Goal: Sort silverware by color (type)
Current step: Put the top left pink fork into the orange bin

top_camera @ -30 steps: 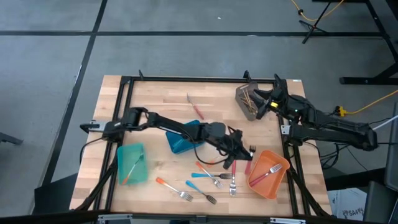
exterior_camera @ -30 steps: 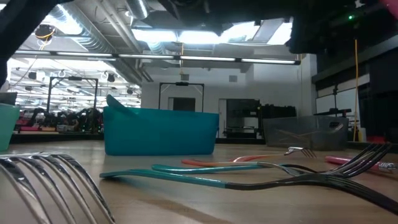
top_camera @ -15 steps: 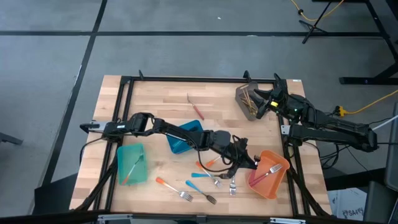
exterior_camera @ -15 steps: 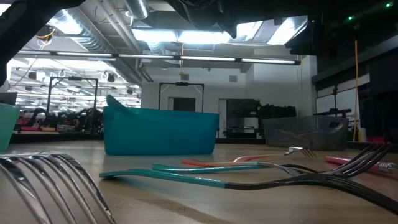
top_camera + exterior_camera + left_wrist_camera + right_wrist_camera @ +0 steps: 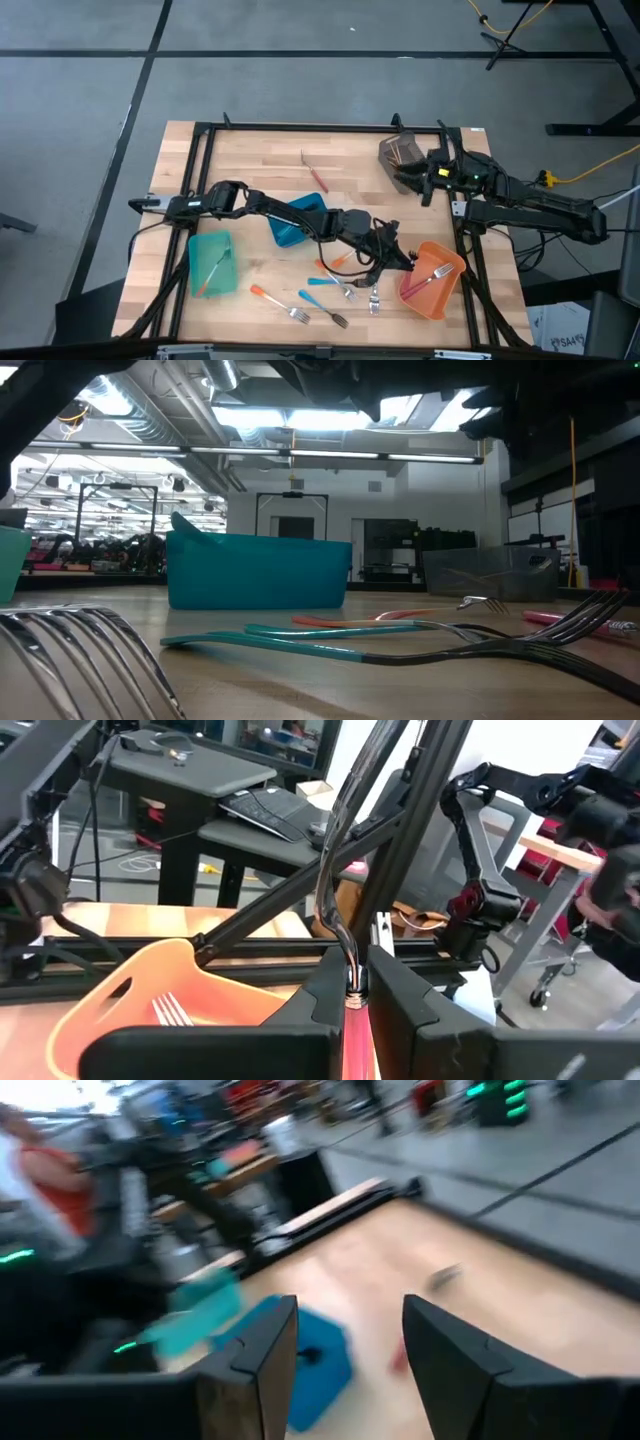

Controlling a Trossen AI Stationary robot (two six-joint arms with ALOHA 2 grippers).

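The left gripper [image 5: 397, 254] is reaching across the table toward the orange bin [image 5: 432, 281], with its fingers [image 5: 320, 1010] pinching a pink-handled utensil [image 5: 356, 1040]. In the left wrist view the pink handle is sitting squarely between the two dark fingers, and a thin metal stem is rising from the grip. The orange bin is lying just ahead of the fingertips and is already holding a fork [image 5: 432, 274], whose tines are showing near the bin's rim in the wrist view.

The right gripper [image 5: 424, 177] is hovering beside the grey bin [image 5: 398, 155] at the far right of the table. Its fingers [image 5: 255, 1355] are standing spread, with nothing between them. That wrist view is blurred, so what lies beyond the fingers is hard to tell apart; a blue shape there is probably the blue bin [image 5: 295, 222].

Loose silverware is lying just behind and below the left fingers: blue-handled forks [image 5: 325, 281], an orange-handled fork [image 5: 275, 301], and another fork [image 5: 374, 299] close to the orange bin. A red-handled utensil [image 5: 314, 172] is lying well apart near the table's far edge. The teal bin [image 5: 212, 264] is holding an orange-handled piece.
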